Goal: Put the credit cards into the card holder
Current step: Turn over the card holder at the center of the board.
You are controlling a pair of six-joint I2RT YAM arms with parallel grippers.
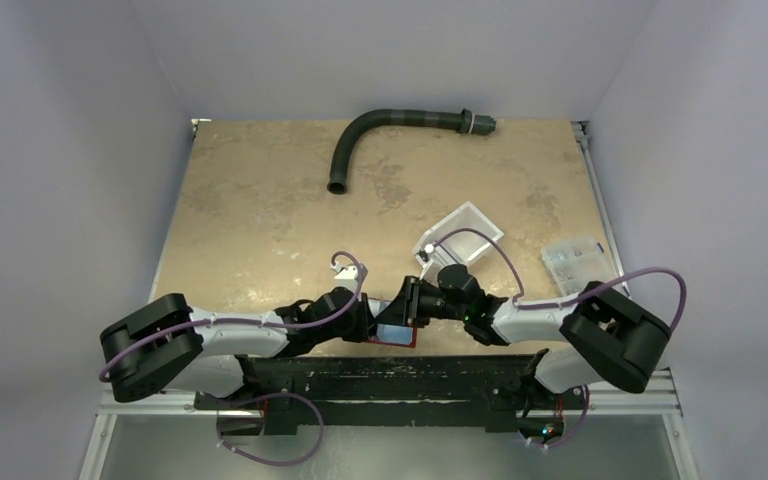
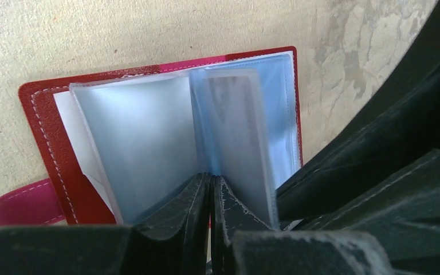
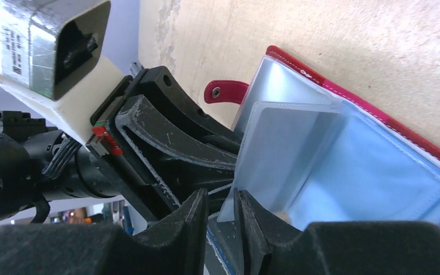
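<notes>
The card holder (image 1: 394, 336) lies open and flat at the near edge of your table (image 1: 260, 200), right in front of the arm bases. Its dark-red cover faces down, its clear sleeves (image 2: 143, 132) fan upward, and its snap tab (image 2: 17, 203) sticks out to one side. Both tools meet over it. Your left gripper (image 2: 211, 192) comes in from the holder's left with its fingers pressed together at the foot of the sleeves, where two leaves part. You cannot tell whether a leaf is caught between them. Your right gripper (image 3: 222, 215) comes in from the holder's right with its fingers part open, a small gap between them. The lower corner of one raised sleeve sits at that gap, but it is not pinched. The sleeves look pale blue and cloudy, so you cannot tell if a card sits inside. The table is a tan board, mottled with paler worn patches. Beyond the holder and a little to its right stands a white bin (image 1: 470, 207), and further right lies a clear compartmented box (image 1: 572, 260). Far behind the holder, a dark ribbed hose (image 1: 380, 122) curves along the back edge. Plain pale lilac walls (image 1: 60, 150) close in the table on three sides.
</notes>
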